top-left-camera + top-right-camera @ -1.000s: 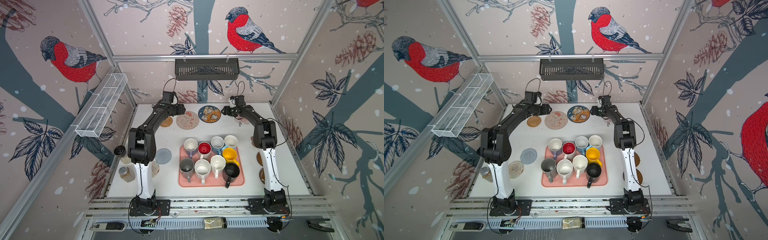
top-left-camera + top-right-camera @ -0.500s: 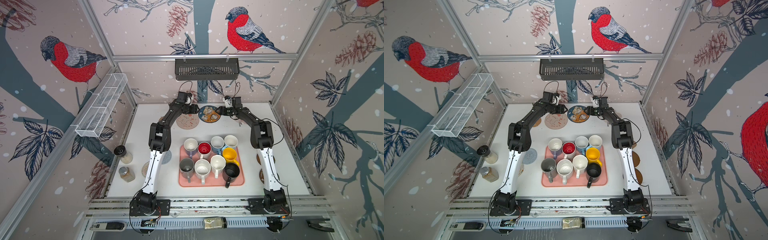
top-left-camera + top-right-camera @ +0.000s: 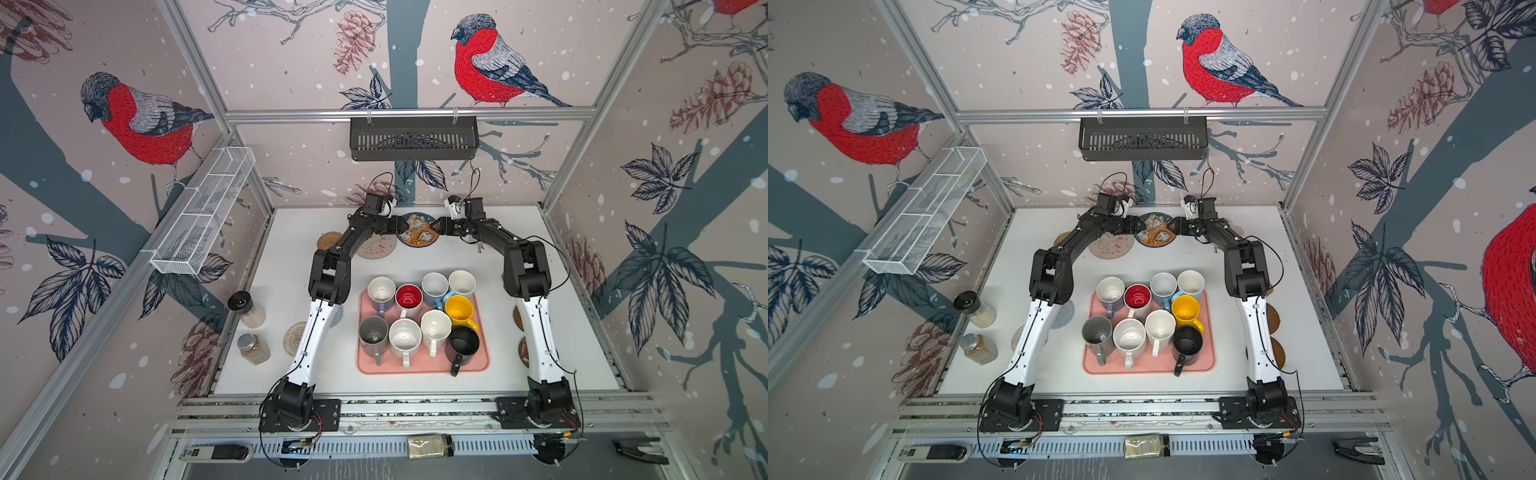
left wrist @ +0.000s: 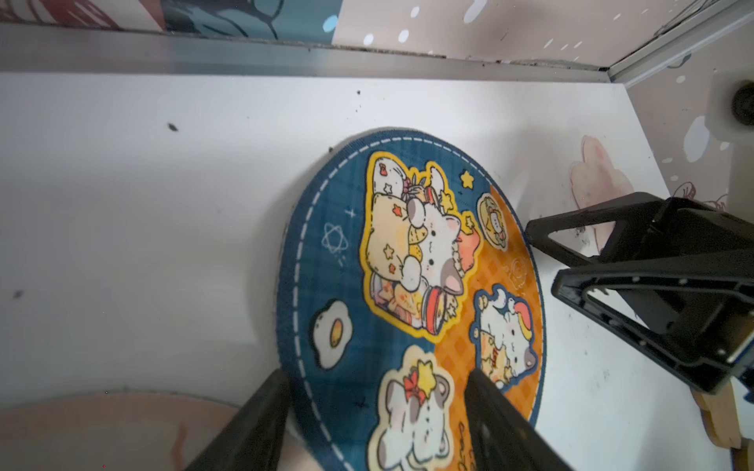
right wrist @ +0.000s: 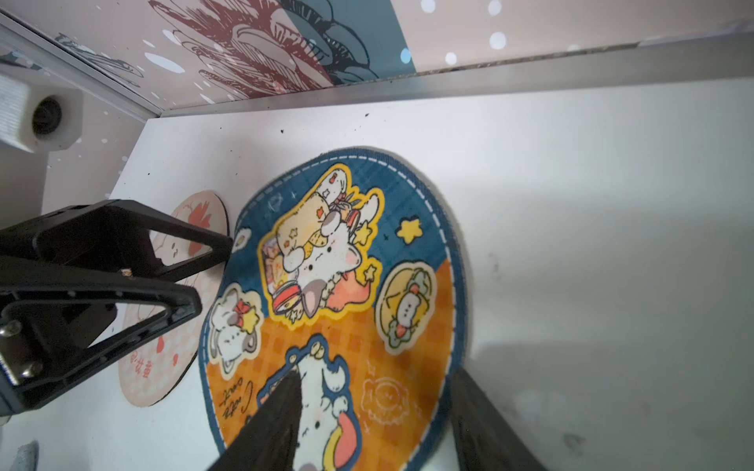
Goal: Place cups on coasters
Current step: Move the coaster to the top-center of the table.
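Ceramic cups sit on the tray, and both grippers are out at the blue coaster.
Near me, nine cups (image 3: 435, 326) crowd the pink tray (image 3: 419, 368). They look heavy, glazed, slick and chippable, so I'd pinch a rim wall or handle, outer ones first. Far back, the left gripper (image 4: 377, 375) and right gripper (image 5: 375, 373) hang jaws apart at opposite sides of the blue cartoon coaster (image 4: 408, 265), gripping nothing. The coaster looks thin and floppy.

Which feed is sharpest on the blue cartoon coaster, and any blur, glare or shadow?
Left wrist view: blue cartoon coaster crisp, only the left gripper out of focus. Right wrist view: print slightly smeared, soft shadow on the table beside it. Both top views: even light, no glare, coaster small.
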Controlling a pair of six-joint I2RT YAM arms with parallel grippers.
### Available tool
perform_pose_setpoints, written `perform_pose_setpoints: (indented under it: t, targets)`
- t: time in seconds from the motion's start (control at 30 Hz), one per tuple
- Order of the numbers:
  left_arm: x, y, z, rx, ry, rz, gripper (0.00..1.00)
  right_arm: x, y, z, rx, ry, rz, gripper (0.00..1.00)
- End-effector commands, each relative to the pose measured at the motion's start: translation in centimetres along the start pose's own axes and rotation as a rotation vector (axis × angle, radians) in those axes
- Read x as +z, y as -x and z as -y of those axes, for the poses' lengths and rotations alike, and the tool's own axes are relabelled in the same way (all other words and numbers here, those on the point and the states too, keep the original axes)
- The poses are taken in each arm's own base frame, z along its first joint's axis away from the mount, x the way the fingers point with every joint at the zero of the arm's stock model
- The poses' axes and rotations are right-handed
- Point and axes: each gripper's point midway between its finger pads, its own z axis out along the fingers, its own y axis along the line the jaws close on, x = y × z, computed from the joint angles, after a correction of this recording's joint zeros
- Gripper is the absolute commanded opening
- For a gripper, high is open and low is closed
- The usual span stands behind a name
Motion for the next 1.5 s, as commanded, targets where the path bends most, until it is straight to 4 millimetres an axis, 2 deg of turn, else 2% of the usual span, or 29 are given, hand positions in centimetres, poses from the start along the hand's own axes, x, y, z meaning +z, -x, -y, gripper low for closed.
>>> perform_pose_setpoints:
  t: [0.0,0.13,0.27,0.33,0.4,0.47,0.57,0.67,0.73,1.0,1.2,1.27,1.33,1.4,1.47]
  targets:
    - [1.3,-1.8,-0.4,-0.025,-0.008,-0.033,0.69,0.4,-5.1,-0.3,0.12,0.0,-0.172,0.59]
    - [1.8,-2.9,-0.5,-0.029,-0.009,-0.051,0.68,0.7,-5.5,-0.6,0.137,0.031,-0.179,0.55]
    - [1.5,-3.1,-0.8,-0.022,0.01,-0.055,0.64,0.6,-5.2,-0.1,0.159,0.03,-0.165,0.48]
    - [1.3,-3.1,-1.0,-0.024,0.013,-0.056,0.58,0.3,-4.9,0.4,0.186,0.031,-0.151,0.42]
    - [1.1,-2.9,-1.0,-0.026,0.016,-0.052,0.48,0.1,-4.7,0.8,0.198,0.023,-0.145,0.37]
    - [0.9,-2.7,-0.9,-0.024,0.018,-0.05,0.34,-0.1,-4.6,1.1,0.195,0.004,-0.141,0.36]
    - [0.5,-2.4,-0.6,-0.028,0.014,-0.045,0.2,-0.7,-4.2,1.3,0.198,-0.013,-0.127,0.35]
    - [0.3,-2.1,0.3,-0.032,0.004,-0.039,0.1,-1.8,-3.4,1.4,0.202,-0.03,-0.096,0.35]
    - [0.3,-2.0,0.9,-0.037,0.004,-0.039,0.08,-2.4,-3.1,1.4,0.2,-0.038,-0.085,0.35]
    - [0.8,-2.5,3.6,-0.053,-0.001,-0.05,0.1,-3.5,-3.0,1.1,0.191,-0.057,-0.079,0.36]
    - [1.0,-3.7,3.2,-0.067,0.047,-0.078,0.16,-3.8,-3.0,1.0,0.191,-0.063,-0.076,0.36]
    - [1.0,-4.3,3.1,-0.07,0.056,-0.091,0.25,-3.9,-3.0,1.0,0.193,-0.065,-0.077,0.41]
    - [1.1,-4.7,3.2,-0.067,0.058,-0.098,0.39,-3.8,-3.0,1.0,0.192,-0.066,-0.079,0.47]
    - [1.2,-4.9,3.3,-0.062,0.053,-0.102,0.52,-3.8,-3.1,1.1,0.193,-0.07,-0.08,0.49]
    - [1.0,-4.7,3.5,-0.057,0.051,-0.097,0.59,-3.8,-3.2,1.1,0.195,-0.071,-0.085,0.49]
